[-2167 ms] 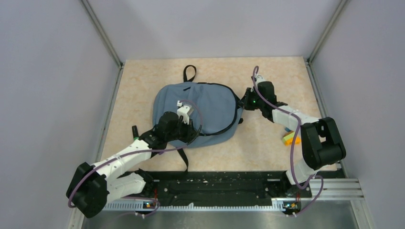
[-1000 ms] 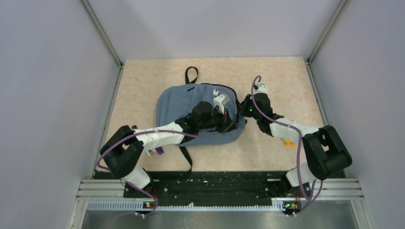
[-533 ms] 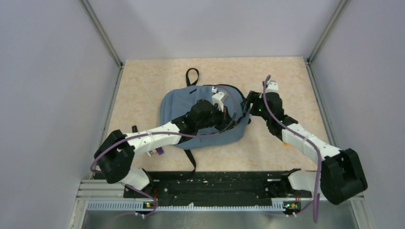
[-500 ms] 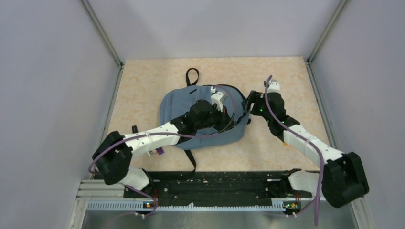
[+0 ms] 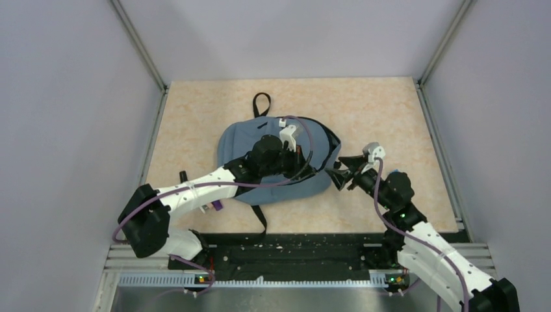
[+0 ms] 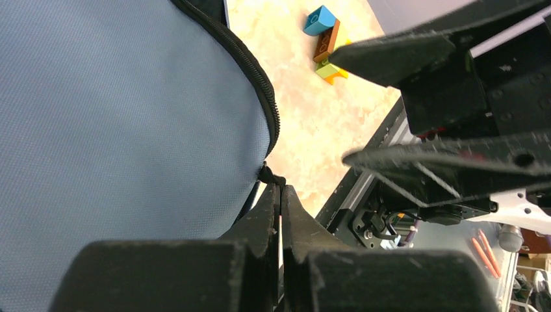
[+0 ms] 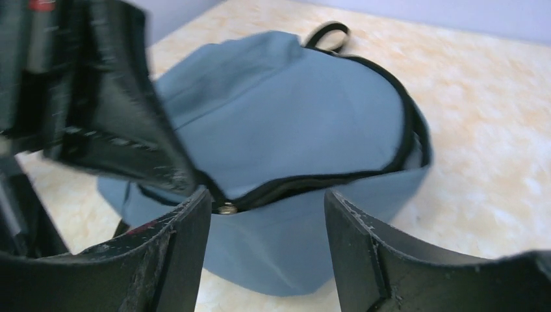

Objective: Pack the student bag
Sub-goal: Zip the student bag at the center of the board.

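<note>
Top external view, left to right: left gripper (image 6: 280, 190) reaches over the student bag (image 5: 243, 140). Its fingers are pressed together, pinching the black zipper edge on the bag's right side, with the mouth raised a little. The bag lies flat mid-table, slightly left of centre, top loop toward the far edge, straps toward the near edge. Then right gripper (image 7: 268, 195), just beside the bag's right edge, jaws apart, nothing in them.

Handling guess: soft, floppy fabric, probably light, likely to sag when lifted, no stiff wall to push against. Best holds look like the zipper edge, top loop or straps. One grip must keep the mouth open.

Few coloured blocks (image 6: 323, 39) sit on bare table (image 5: 390, 110) right of the bag. Surface is beige, marbled, flat, smooth-looking. Plain grey walls close off the left, far and right sides.
</note>
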`<state>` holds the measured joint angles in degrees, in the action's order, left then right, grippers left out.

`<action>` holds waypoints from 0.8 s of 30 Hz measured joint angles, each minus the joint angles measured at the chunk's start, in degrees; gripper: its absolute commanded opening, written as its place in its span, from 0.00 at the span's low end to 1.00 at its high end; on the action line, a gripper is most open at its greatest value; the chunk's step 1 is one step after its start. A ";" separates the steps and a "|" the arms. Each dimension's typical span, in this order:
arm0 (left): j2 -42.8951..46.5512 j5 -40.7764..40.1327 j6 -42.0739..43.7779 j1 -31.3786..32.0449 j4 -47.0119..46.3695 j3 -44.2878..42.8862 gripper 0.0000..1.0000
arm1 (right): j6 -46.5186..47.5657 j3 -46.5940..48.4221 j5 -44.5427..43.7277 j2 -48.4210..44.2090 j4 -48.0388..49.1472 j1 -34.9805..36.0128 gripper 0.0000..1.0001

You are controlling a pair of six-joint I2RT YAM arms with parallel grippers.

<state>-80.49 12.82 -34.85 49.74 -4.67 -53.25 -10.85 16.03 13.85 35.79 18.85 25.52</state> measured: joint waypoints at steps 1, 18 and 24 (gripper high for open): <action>0.02 0.22 -0.04 -0.02 0.09 0.00 0.00 | 1.11 -1.05 1.64 -1.01 1.79 0.83 0.61; 1.09 1.31 -1.03 -0.31 1.66 -0.20 0.00 | 19.28 -3.74 2.45 4.83 12.07 14.60 0.54; 2.38 1.31 -0.96 -0.59 2.36 -0.22 0.00 | 22.71 -4.48 -0.20 6.64 13.66 14.62 0.52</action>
<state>-78.11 14.13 -35.81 49.15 -2.31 -53.47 11.86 11.55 13.65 42.44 32.51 40.14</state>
